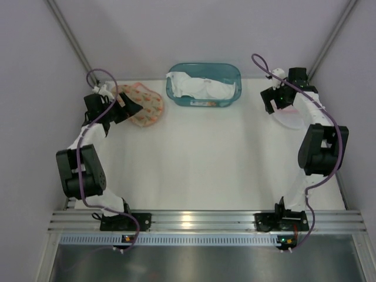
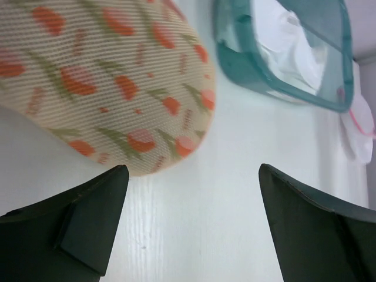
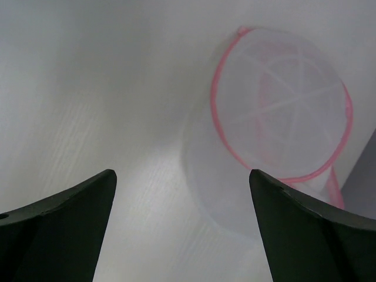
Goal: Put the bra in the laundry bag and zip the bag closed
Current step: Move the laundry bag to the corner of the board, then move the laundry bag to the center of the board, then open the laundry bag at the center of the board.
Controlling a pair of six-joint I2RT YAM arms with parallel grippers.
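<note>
Top external view: nearest, both arm bases sit at the bottom edge of the white table [image 1: 205, 164]. Higher up at left, the left gripper [image 1: 134, 109] has its jaws spread wide and empty, just short of a floral mesh bag [image 1: 148, 106] lying flat. At upper right, the right gripper [image 1: 281, 106] is likewise spread and empty, over a white mesh laundry bag [image 1: 292, 121] with pink trim. Farthest, at top centre, a teal basket [image 1: 200, 103] holds crumpled white garments [image 1: 202, 87], probably the bra.
</note>
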